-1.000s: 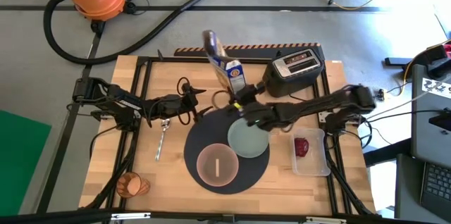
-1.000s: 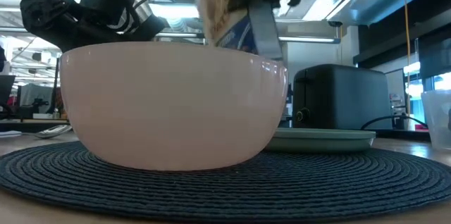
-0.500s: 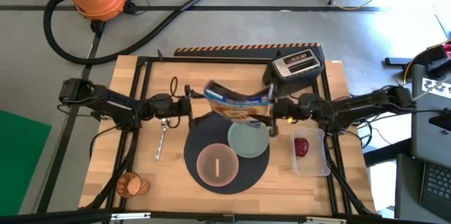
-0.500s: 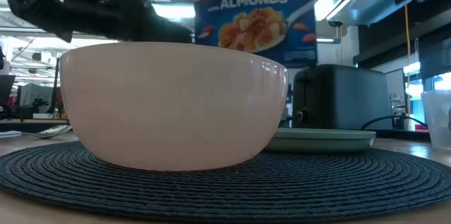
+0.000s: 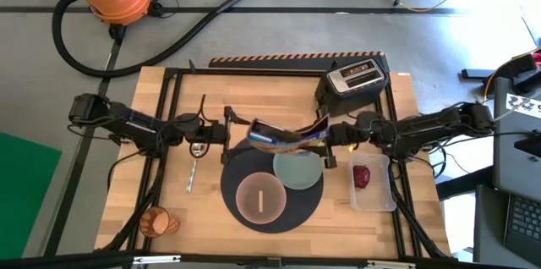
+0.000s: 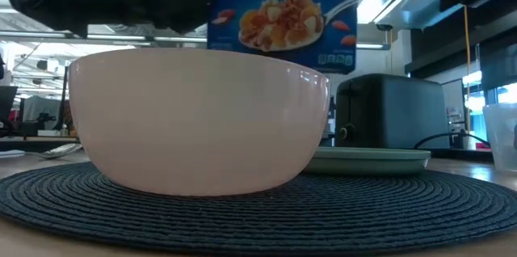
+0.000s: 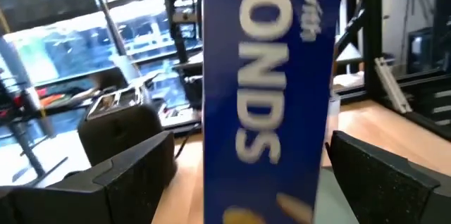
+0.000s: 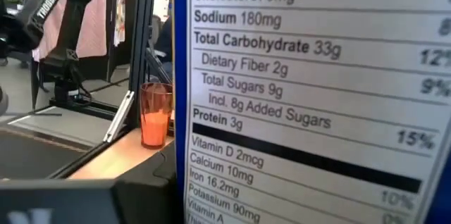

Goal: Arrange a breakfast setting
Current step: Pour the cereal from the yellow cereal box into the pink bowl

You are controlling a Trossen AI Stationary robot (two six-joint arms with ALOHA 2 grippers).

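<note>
Reading "ALMONDS" only in low view: cereal box (image 6: 283,16) above pink bowl (image 6: 198,120).

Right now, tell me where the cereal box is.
In the high view the cereal box hangs mid-table between the left gripper and right gripper, over the mat's far edge by the plate.

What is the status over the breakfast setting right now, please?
Cereal box held level between both arms above the mat. Right pincer shut on it; left pincer at its other end, open. Pink bowl below, nothing blocking.
</note>
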